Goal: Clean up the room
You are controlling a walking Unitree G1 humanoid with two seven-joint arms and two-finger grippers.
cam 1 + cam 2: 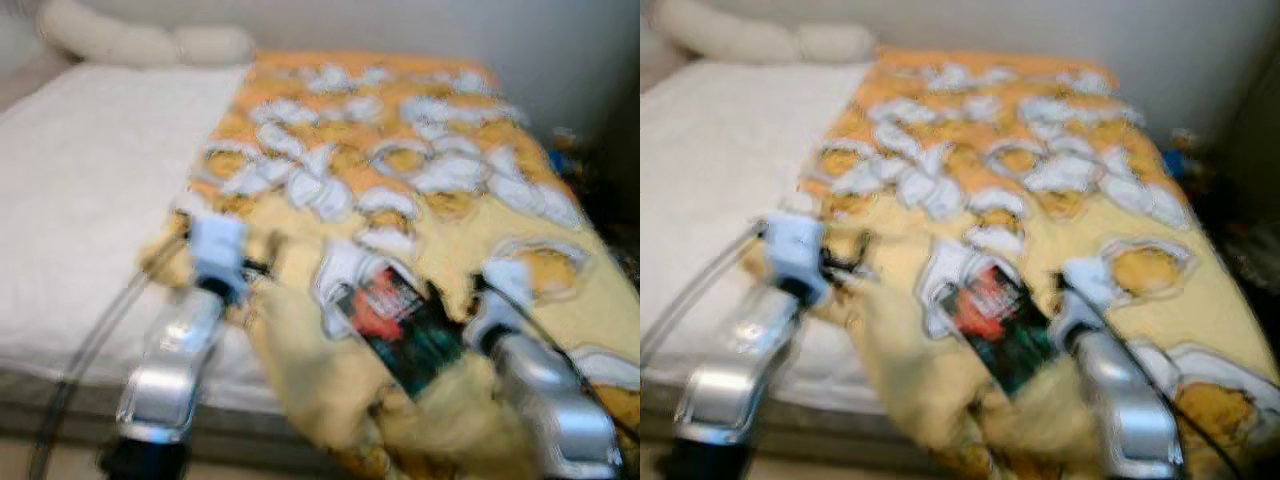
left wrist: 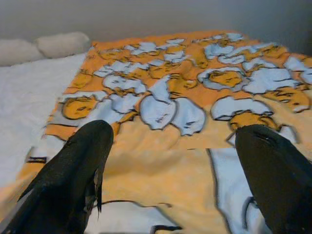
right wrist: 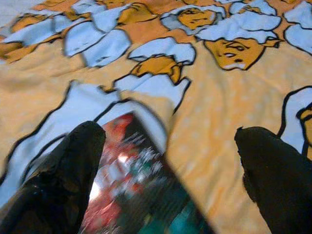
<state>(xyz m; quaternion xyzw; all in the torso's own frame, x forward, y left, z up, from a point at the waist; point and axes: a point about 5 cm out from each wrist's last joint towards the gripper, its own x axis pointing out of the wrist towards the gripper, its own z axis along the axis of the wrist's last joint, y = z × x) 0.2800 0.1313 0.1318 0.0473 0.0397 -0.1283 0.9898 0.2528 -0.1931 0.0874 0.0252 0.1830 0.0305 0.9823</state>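
Book [image 1: 405, 325] lower centre on loose yellow blanket [image 1: 400, 190]; both grippers' jaws open, empty, right gripper [image 3: 165, 156] over it. Risk: pinching fabric with the book, dragging blanket off bed [image 1: 90, 200]

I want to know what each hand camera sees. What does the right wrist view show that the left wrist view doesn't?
Right wrist view: a dark, red-and-green book or magazine lying on the blanket, near one finger of the open right gripper. Left wrist view: white pillows and the white sheet, beyond the open left gripper. Both: the yellow-orange cartoon blanket spread on the bed.
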